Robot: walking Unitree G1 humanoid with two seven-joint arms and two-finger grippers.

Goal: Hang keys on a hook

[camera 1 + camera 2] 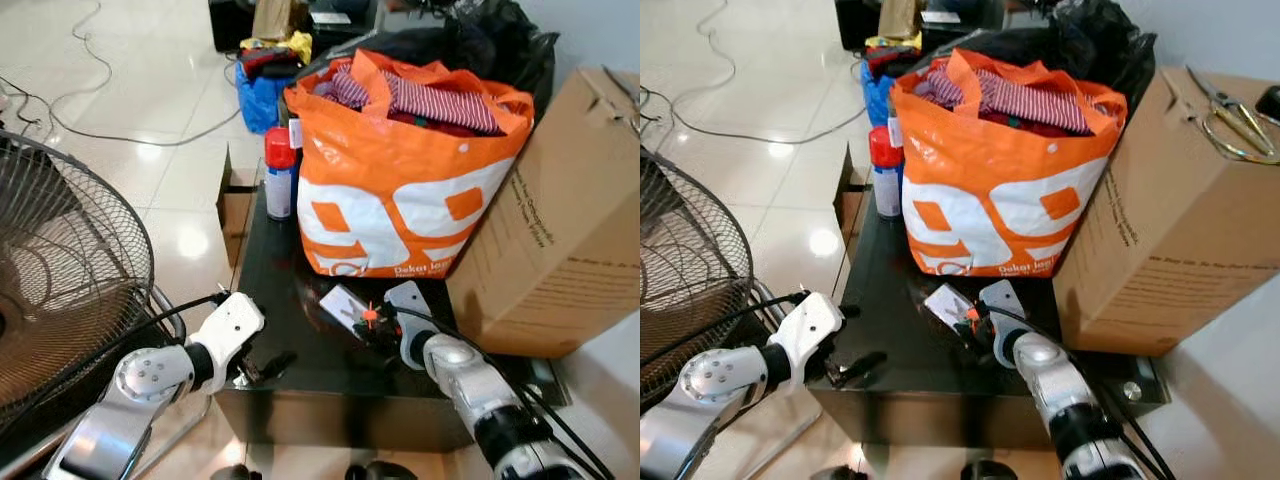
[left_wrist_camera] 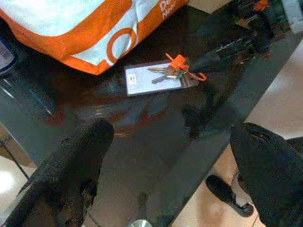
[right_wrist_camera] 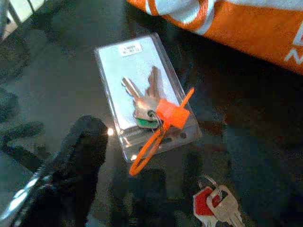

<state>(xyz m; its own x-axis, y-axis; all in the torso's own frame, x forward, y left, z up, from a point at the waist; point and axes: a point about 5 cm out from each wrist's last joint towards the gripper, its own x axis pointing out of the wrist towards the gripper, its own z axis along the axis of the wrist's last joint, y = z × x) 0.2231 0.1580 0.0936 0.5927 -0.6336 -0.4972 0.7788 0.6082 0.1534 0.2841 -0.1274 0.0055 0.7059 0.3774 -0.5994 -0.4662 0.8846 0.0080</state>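
A bunch of keys (image 3: 144,99) with an orange tag (image 3: 172,114) lies on a clear card holder (image 1: 345,303) on the glossy black table (image 1: 270,280), just in front of the orange bag. My right gripper (image 1: 380,322) is low over the table right beside the keys, open, with one black finger (image 3: 78,158) alongside the card holder. A second pair of keys with a red head (image 3: 212,202) lies close under that wrist. My left gripper (image 1: 264,366) hovers open at the table's front left corner, holding nothing.
An orange shopping bag (image 1: 400,190) full of clothes fills the back of the table, with a red-capped spray can (image 1: 279,175) to its left. A large cardboard box (image 1: 560,220) stands at the right and a floor fan (image 1: 60,270) at the left. Cables cross the tiled floor.
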